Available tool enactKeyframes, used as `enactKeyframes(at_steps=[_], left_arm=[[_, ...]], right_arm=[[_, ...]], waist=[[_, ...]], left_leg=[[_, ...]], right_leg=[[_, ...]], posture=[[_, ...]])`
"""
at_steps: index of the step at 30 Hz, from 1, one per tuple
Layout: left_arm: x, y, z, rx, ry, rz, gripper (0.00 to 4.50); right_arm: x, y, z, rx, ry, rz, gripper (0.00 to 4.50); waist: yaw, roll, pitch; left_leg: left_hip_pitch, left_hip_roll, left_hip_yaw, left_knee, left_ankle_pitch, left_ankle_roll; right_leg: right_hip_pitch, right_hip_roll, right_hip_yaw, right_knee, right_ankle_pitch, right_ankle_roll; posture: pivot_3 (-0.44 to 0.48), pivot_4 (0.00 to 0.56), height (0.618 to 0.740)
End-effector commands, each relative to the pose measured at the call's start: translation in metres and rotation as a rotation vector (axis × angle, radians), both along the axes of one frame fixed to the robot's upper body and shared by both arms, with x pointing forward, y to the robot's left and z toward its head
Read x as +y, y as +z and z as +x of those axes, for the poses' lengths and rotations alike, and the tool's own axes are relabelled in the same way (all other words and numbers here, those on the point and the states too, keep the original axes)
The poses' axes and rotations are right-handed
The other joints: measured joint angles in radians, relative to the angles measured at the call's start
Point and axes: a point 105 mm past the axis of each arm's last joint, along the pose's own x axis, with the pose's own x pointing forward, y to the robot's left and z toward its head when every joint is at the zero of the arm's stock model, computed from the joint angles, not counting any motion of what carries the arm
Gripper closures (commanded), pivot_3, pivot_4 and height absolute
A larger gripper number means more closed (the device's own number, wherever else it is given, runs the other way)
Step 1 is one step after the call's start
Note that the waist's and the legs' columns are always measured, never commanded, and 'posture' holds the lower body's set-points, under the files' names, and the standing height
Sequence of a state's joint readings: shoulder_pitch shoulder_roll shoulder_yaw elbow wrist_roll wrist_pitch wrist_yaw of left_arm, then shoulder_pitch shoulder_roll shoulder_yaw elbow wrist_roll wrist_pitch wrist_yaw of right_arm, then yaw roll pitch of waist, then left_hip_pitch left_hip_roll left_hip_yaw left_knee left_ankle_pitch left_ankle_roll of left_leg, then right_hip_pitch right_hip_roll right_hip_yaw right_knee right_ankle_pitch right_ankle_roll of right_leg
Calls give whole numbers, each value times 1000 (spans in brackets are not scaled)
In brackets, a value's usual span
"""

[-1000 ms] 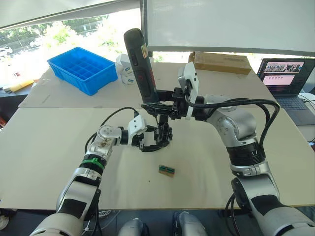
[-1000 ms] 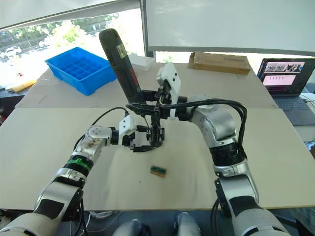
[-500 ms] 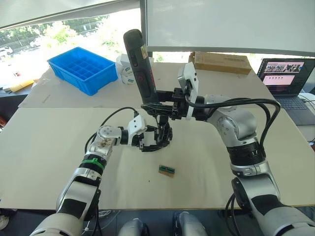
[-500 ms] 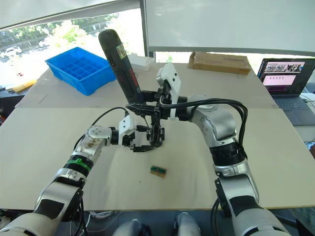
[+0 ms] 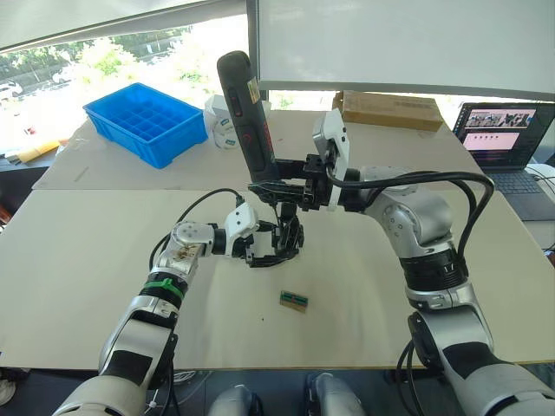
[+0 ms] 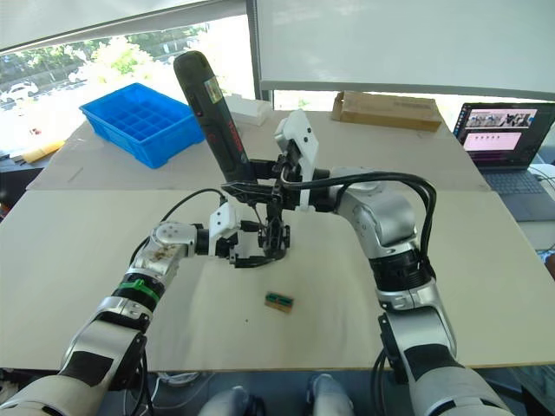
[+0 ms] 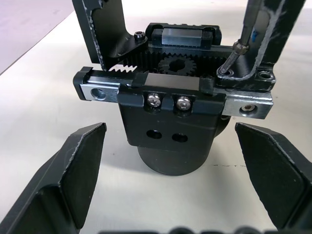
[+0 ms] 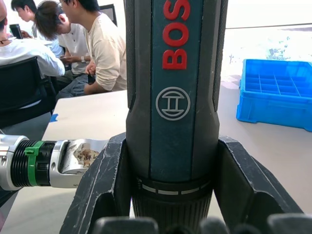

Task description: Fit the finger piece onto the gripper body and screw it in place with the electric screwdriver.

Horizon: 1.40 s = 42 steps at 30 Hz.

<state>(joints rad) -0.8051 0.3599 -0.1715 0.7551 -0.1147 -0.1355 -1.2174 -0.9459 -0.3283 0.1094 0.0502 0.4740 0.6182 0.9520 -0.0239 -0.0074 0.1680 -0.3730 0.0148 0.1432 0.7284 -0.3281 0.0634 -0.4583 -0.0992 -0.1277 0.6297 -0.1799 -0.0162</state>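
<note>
Right jaws (image 8: 165, 214) clamping electric screwdriver (image 5: 245, 113), left jaws (image 7: 175, 185) apart around gripper body (image 7: 170, 131), green block (image 5: 294, 300) nearby

In the head views the gripper body (image 5: 286, 240) is mostly hidden between the left gripper (image 5: 270, 251) and the right gripper (image 5: 282, 187), so the seat of the electric screwdriver (image 5: 247, 117) bit is too small to make out there. In the left wrist view the bit runs out past the picture's upper edge, the finger piece (image 7: 265, 36) is cut off above too, and the gripper body's round base is partly hidden behind its own block. In the right wrist view the screwdriver's barrel is cropped at the top, its bit lies hidden below the fingers (image 8: 105, 187), and the seated people's lower bodies are cut off behind the table edge.
</note>
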Motion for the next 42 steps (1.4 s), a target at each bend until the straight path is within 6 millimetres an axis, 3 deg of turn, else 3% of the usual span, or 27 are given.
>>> enactKeyframes(at_steps=[1, 42], left_arm=[[-3, 9, 1, -52, -11, -10, 0], [-3, 10, 1, -60, -5, -18, 0]], right_arm=[[1, 24, -7, -86, 29, 31, 2581], [1, 23, -7, -104, 49, -8, 2581]], waist=[[0, 0, 0], [0, 0, 0]], left_leg=[[0, 0, 0, 0, 0, 0], [0, 0, 0, 0, 0, 0]], right_leg=[[0, 0, 0, 0, 0, 0], [0, 0, 0, 0, 0, 0]], posture=[[0, 150, 738], [0, 150, 738]])
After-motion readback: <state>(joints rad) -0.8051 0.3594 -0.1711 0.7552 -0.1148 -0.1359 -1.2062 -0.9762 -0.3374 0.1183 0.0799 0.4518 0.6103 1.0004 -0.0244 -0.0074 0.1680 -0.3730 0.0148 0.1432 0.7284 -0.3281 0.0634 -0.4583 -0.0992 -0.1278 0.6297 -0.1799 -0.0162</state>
